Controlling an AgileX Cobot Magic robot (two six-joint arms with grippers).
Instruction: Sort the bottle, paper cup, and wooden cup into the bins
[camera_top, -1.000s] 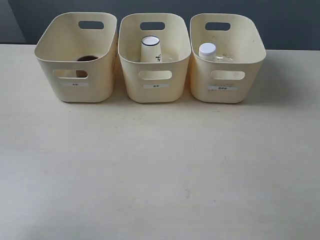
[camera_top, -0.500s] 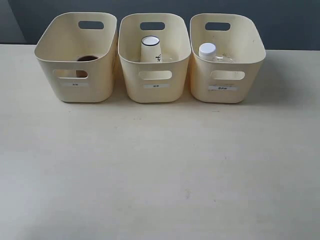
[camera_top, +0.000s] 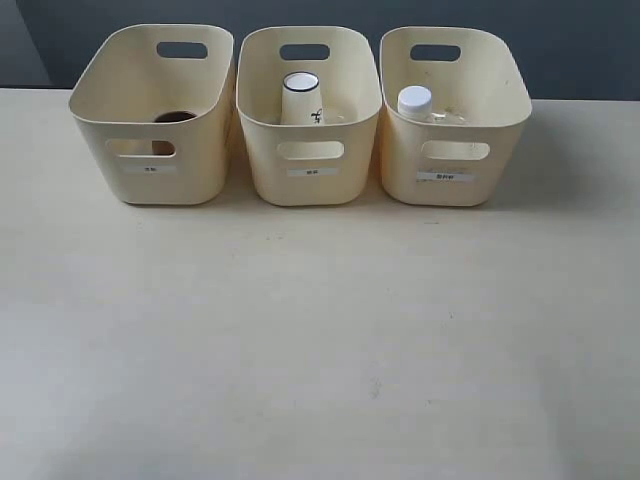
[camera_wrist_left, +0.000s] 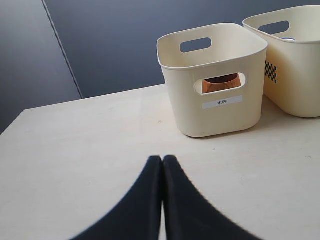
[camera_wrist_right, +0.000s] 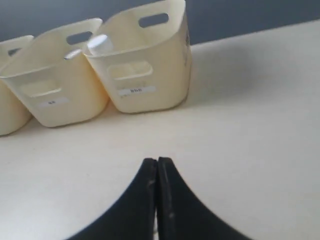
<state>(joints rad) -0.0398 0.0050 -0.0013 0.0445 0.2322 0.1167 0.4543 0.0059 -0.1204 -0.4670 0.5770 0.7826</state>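
Three cream bins stand in a row at the back of the table. The left bin (camera_top: 150, 115) holds the wooden cup (camera_top: 175, 118), which also shows through that bin's handle cut-out (camera_wrist_left: 220, 82). The paper cup (camera_top: 301, 98) stands upside down in the middle bin (camera_top: 310, 150). In the right bin (camera_top: 455, 150) the bottle (camera_top: 415, 102) shows its white cap (camera_wrist_right: 99, 44). My left gripper (camera_wrist_left: 162, 159) and right gripper (camera_wrist_right: 157, 161) are both shut on nothing, well above bare table well in front of the bins. Neither arm appears in the exterior view.
The pale table (camera_top: 320, 330) stretches in front of the bins. A dark wall (camera_top: 560, 40) runs behind them. Each bin carries a small front label (camera_wrist_left: 222, 102).
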